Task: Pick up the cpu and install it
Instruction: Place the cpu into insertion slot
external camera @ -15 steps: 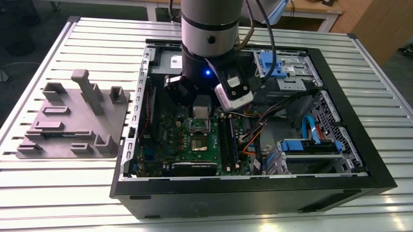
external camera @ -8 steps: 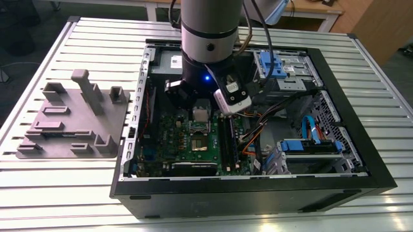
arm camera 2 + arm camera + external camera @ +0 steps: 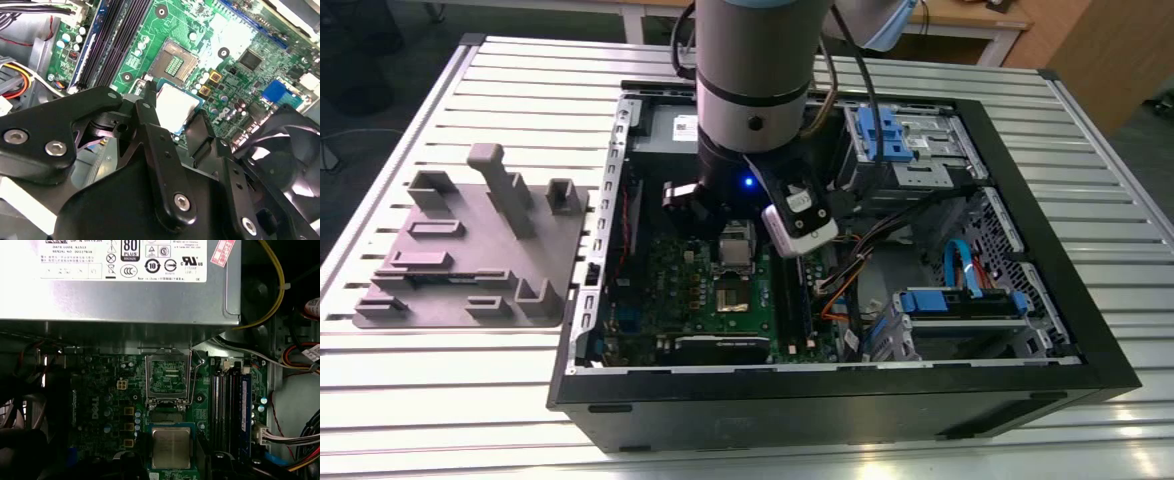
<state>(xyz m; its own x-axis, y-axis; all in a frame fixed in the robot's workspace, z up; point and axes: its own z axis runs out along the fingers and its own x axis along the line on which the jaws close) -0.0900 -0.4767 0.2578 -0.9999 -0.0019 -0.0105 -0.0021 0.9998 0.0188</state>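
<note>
A slatted metal worktop [image 3: 440, 400] carries an open computer case [image 3: 827, 415] lying on its side. On the exterior view's left, well apart from the case, sits a grey plastic plate [image 3: 454, 290] with upright blocks. The arm [image 3: 754, 70] reaches straight down into the case. At the far end of the case, the first wrist view shows a grey metal box [image 3: 125, 300] with a white label. Nearer than this lies the green motherboard [image 3: 707, 310].

In the second wrist view the tool [image 3: 175, 117] hangs low over the board. Its black fingers [image 3: 150, 130] are clamped on two opposite edges of the cpu [image 3: 177, 102]. The chip is held flat, metal top up, above the board. It is roughly over the open socket [image 3: 172, 60] and not yet in it. The socket's bare contacts are visible.

As I judge it, the main risk is misalignment. If the chip comes down off-centre, rotated or tilted, a corner could dig into the fine contacts and bend them. The grip is only on thin edges, so a small slip could tilt the chip. The raised retention frame [image 3: 167, 377] on the far side of the socket could also catch a finger.
</note>
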